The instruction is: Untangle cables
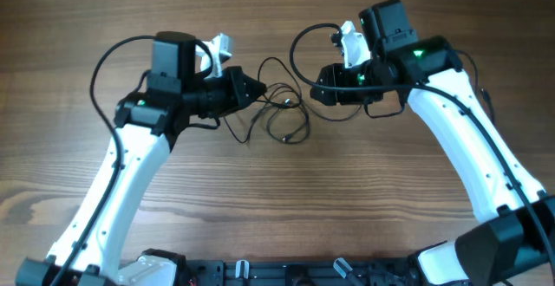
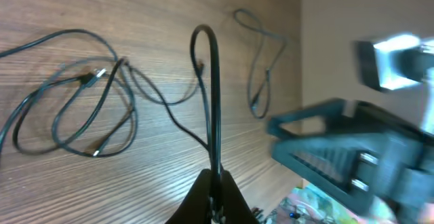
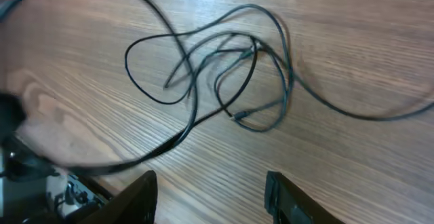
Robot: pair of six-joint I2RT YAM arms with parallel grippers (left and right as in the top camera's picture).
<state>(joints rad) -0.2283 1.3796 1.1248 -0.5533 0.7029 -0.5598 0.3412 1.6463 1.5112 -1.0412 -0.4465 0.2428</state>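
Observation:
The cables are thin black cords lying in a loose tangle on the wooden table between my two grippers. My left gripper sits at the tangle's left edge. In the left wrist view it is shut on one black cable that rises from the jaws and bends over in a loop. The remaining loops lie flat to the left. My right gripper hovers at the tangle's right edge. In the right wrist view it is open with only bare wood between its fingers, short of the tangle.
The right arm's thicker black cable arcs over the table behind the tangle. The right arm shows blurred in the left wrist view. A separate thin cord lies farther off.

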